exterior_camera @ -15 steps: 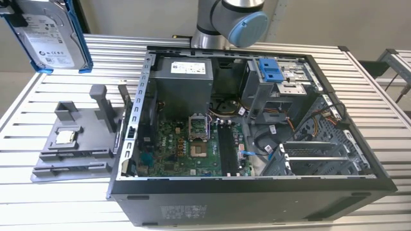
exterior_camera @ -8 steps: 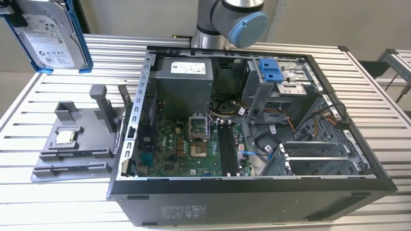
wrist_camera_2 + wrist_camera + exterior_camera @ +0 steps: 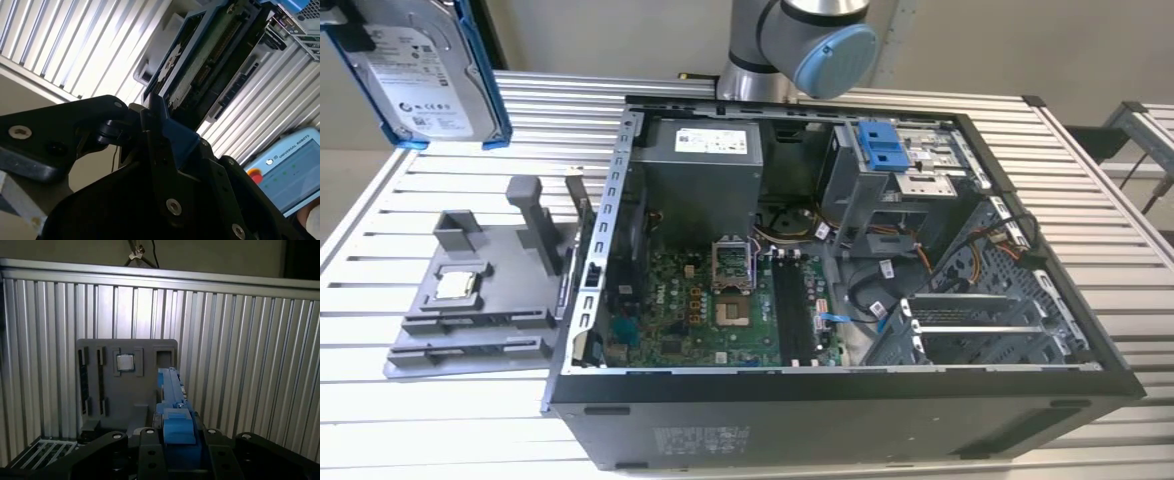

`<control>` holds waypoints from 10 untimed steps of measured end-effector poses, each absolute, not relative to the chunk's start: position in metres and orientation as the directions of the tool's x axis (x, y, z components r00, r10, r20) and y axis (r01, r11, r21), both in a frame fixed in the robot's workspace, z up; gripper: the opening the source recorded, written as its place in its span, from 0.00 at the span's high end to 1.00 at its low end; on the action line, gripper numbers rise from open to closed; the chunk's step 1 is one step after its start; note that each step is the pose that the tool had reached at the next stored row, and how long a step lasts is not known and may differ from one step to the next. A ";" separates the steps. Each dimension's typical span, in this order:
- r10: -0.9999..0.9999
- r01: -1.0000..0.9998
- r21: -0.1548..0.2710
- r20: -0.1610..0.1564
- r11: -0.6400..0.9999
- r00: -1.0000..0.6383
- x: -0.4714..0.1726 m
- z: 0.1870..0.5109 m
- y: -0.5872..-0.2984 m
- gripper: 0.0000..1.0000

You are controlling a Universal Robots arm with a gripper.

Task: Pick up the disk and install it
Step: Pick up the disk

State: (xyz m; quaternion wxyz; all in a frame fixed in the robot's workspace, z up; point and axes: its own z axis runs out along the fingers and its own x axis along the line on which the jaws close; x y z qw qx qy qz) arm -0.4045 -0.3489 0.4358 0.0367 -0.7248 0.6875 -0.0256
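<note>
So the disk point(image 3: 434, 70) is up in the air, clear of the tabletop point(image 3: 1067, 170), hanging over its far corner on the exterior view's left and cut off by that picture's edge. The gripper point(image 3: 178, 439) is clamped on it: in both wrist views the black fingers point(image 3: 155, 125) squeeze the blue rail from either side with no gap showing. There's loads of room around it. Under it, in the first wrist view, there's just the grey tray point(image 3: 95, 390) with the chip point(image 3: 124, 362) in its pocket, then bare slats out to the tabletop's edge. In the exterior view the tray sits near the tabletop's left edge, just beside the left wall of the case point(image 3: 854, 410). The case lies open on its side and fills the middle and right of the tabletop, its near wall close to the near edge. The disk is well apart from it. Inside, by the case's far right corner, there's a bay with a blue latch point(image 3: 887, 145), and the arm point(image 3: 801, 40) stands just behind the far wall. The disk itself is a flat silver-grey rectangle with a white label and black print facing the exterior camera, blue rail down both long sides. In the second wrist view you get its other face, with a green board point(image 3: 210, 50). It looks tilted a bit, not level. A pendant point(image 3: 292, 175) sits off by the edge.
</note>
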 end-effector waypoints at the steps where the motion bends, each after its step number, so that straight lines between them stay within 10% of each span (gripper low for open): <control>1: -0.998 -0.995 -0.089 -0.013 -0.052 0.053 -0.404 0.438 -0.349 1.00; 10: -0.998 -0.995 -0.088 -0.013 -0.052 0.053 -0.404 0.444 -0.349 1.00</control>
